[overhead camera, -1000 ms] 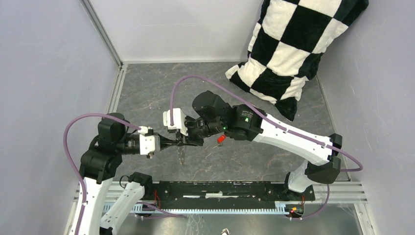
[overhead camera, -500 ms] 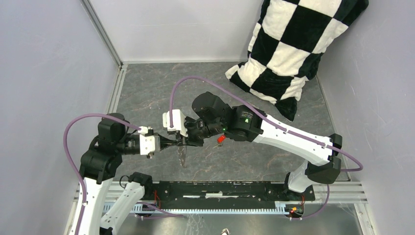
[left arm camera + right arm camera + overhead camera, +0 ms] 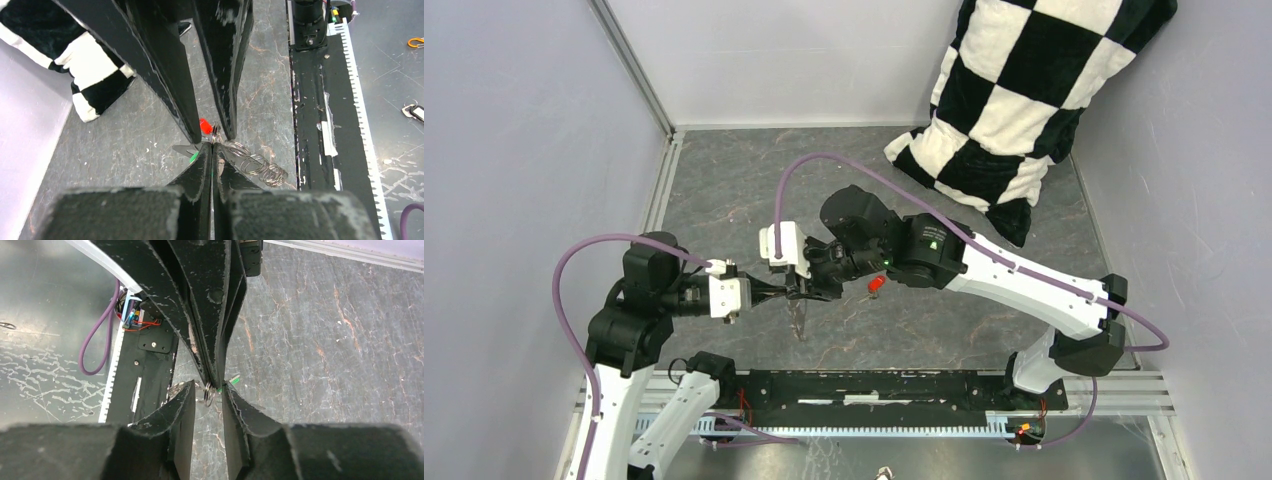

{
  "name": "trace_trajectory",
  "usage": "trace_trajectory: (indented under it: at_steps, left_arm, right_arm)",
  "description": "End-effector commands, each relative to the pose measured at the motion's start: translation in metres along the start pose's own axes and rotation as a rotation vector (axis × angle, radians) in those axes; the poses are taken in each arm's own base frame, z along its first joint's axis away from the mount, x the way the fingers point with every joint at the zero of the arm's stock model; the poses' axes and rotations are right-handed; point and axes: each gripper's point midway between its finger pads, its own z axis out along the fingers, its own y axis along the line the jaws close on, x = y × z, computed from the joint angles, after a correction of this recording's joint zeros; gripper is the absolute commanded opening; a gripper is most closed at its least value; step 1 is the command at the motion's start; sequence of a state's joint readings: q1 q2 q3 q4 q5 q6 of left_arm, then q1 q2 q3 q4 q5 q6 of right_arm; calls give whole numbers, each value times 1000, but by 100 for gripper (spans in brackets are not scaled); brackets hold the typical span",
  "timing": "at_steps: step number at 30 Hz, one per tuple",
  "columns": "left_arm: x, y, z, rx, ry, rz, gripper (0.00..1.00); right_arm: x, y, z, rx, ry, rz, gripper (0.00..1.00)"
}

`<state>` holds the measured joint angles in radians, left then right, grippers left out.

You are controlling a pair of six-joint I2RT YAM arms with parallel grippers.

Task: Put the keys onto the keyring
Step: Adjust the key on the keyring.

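**Q.** Where was the grey metal keyring (image 3: 256, 165), and how did the jaws stand?

**A.** The left jaws were pressed together on one small metal ring (image 3: 214, 134) at the keyring's end. The rest of its looped chain hung below them toward the grey marbled bench (image 3: 724, 190). The right jaws stood apart, one finger on either side of that ring, gripping nothing. The red-headed metal key (image 3: 875, 285) appeared to lie on the bench under the right wrist, near the jaws. Only a sliver of the green-headed metal key (image 3: 194, 158) showed beside the left jaws, and whether it was held could not be told.

**Q.** What did the step in hand ask for?

**A.** Probably steadying the ring so that a key could be threaded. The right jaws would best close slowly and squarely on the ring's free side. Both sets of fingertips were crowded tip to tip, so a skewed pinch might twist the thin wire out of the left grip.

**Q.** And room to move?

**A.** Open bench lay beyond the jaws and to the left. The black toothed rail (image 3: 894, 385) ran along the near edge, near the dangling chain. The black-and-white checked pillow (image 3: 1014, 100) sat well apart in the far right corner.
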<state>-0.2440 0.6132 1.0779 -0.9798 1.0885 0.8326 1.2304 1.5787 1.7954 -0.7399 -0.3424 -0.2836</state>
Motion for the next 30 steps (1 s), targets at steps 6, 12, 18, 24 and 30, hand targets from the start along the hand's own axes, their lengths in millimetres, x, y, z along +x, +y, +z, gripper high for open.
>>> trace_trajectory:
  at_steps: [6, 12, 18, 24, 30]
  left_arm:
    - [-3, 5, -1, -17, 1, 63, 2]
    - [-4, 5, -2, -16, -2, 62, 2]
    - [-4, 4, -2, -15, -4, 63, 2]
    - [-5, 4, -2, -17, -5, 67, 2]
    - [-6, 3, -3, -17, -8, 71, 2]
  right_arm:
    - [-32, 6, -28, -1, -91, -23, 30]
    - [-27, 5, -23, 4, -76, -15, 29]
    - [-28, 2, -19, 13, -82, -9, 28]
    - [-26, -1, -13, 18, -76, 0, 26]
    - [-27, -3, -9, 21, -81, 2, 26]
